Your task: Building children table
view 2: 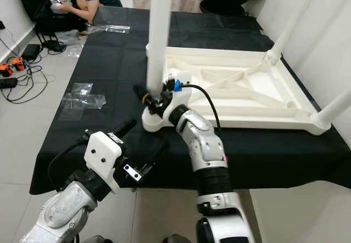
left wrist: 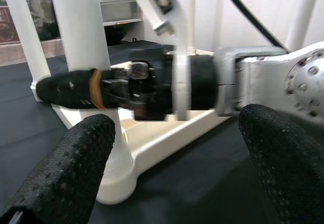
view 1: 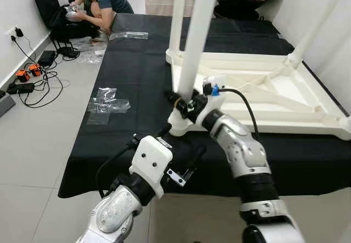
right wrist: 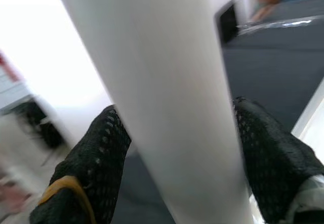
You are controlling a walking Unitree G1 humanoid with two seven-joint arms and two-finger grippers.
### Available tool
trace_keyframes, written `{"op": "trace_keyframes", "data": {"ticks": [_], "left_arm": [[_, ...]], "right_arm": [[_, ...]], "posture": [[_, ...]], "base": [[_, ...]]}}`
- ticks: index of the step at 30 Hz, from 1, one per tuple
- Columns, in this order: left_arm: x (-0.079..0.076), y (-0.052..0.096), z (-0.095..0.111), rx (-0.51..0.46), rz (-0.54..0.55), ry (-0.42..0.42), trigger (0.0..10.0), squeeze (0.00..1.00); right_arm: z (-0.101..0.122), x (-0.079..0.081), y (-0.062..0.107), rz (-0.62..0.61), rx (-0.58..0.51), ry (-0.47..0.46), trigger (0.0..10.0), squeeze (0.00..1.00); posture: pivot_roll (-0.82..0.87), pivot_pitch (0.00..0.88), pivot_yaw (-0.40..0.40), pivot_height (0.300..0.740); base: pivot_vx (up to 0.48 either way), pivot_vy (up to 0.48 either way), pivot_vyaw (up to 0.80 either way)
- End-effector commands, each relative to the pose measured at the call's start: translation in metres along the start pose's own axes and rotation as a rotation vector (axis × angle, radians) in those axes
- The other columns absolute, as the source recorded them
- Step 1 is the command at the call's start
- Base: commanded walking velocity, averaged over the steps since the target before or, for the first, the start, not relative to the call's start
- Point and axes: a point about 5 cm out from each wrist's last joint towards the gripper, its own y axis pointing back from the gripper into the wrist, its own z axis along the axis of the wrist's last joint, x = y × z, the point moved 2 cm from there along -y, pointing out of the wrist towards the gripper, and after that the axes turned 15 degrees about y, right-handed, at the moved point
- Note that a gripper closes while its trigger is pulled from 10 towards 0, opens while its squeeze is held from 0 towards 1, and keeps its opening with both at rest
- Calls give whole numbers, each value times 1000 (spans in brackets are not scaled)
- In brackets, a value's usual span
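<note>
Right now your right pincer (view 1: 181,101) is clenched around a white leg (view 1: 198,34), low down, where the leg meets the near left corner of the upside-down children table top (view 1: 263,92). In the right wrist view you see a black finger (right wrist: 93,163) on each side of the leg, pressing it. Your left pincer (view 1: 181,152) hangs open just in front of that corner, above the edge of the black table (view 1: 131,67), holding nothing.

The white top lies flat on the black cloth with its ribs facing up. Four legs stand up from its corners, so most of the build looks done. You may need to make this near leg tight; I cannot tell if it is fully seated.

A person (view 1: 96,1) sits on the floor at the far left, near some plastic bags (view 1: 107,103).
</note>
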Motion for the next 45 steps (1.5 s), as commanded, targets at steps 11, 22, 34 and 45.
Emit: {"op": "trace_keyframes", "data": {"ticks": [11, 22, 34, 45], "left_arm": [[-2, 0, 0, 1, -5, 6, 10000, 0], [-3, 1, -2, 3, -5, 6, 10000, 0], [-3, 1, -2, 4, -8, 4, 10000, 0], [-4, 1, -4, 8, -11, 6, 10000, 0]], "right_arm": [[28, 25, -33, 381, -98, 101, 1451, 0], [10, -24, -33, -225, 14, 164, 0, 0], [-7, -66, 18, -928, 223, 187, 0, 0], [1, -36, 13, -986, 130, 102, 10000, 1000]], "posture": [[90, 79, -108, 740], [90, 57, -109, 740], [86, 50, -102, 740], [89, 46, -105, 740]], "base": [[0, 0, 0], [0, 0, 0], [0, 0, 0], [0, 0, 0]]}}
